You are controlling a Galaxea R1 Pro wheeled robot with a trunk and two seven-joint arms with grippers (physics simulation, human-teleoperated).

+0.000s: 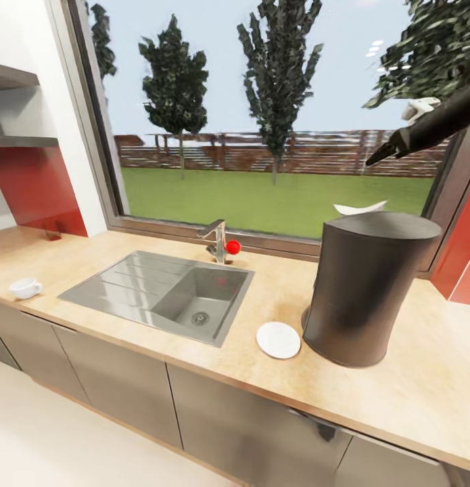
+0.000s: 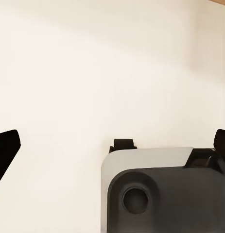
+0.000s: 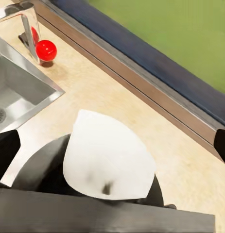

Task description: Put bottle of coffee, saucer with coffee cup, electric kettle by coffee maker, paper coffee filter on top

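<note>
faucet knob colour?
Red: the round knob on the faucet, clearest in the right wrist view.

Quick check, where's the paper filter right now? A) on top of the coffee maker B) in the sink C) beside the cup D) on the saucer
A: the paper coffee filter lies on the coffee maker's top, while the saucer beside the machine is bare.

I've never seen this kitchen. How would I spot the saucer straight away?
Start at the grey sink set into the long tan countertop under the window. Just past the sink's right corner, by the foot of the tall dark coffee maker, lies the saucer. It is flat, round, white and bare, unlike the white cup with a handle far off at the left end.
</note>
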